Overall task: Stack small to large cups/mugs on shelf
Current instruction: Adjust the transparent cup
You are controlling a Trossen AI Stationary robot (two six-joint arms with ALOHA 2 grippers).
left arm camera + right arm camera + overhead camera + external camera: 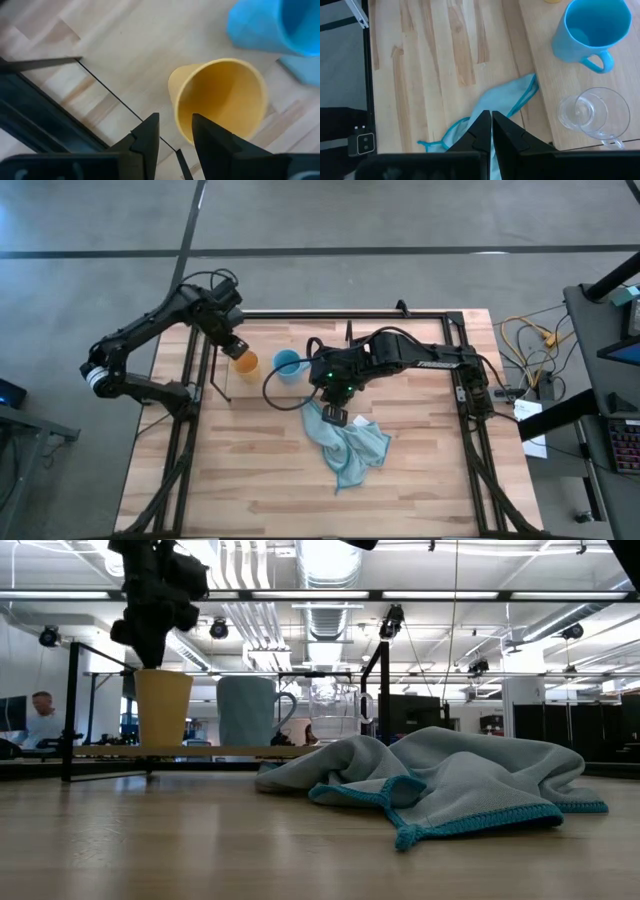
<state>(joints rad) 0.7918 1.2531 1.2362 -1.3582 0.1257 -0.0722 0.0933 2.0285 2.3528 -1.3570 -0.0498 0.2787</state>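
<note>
Draped across the worktop (420, 480) in the high view lies a light blue cloth (345, 442), with the right claw (335, 416) hanging over its upper edge; the left claw (236, 345) sits above the yellow-orange cup (245, 364), and the light blue mug (288, 364) stands just beside that cup. From table height, the cloth (440, 785) fills the foreground, and behind it the shelf (190, 751) carries the cup (163, 708) and the mug (248, 711) upright side by side, the left arm coming down over the cup. Past the left wrist, the two dark fingers (147, 137) stand slightly apart, gripping nothing, just short of the cup's rim (220, 97). Past the right wrist, the fingers (482, 127) are pressed together, empty, above the cloth (490, 112); the mug (592, 30) and a clear glass cup (592, 112) stand near each other on the shelf board.
</note>
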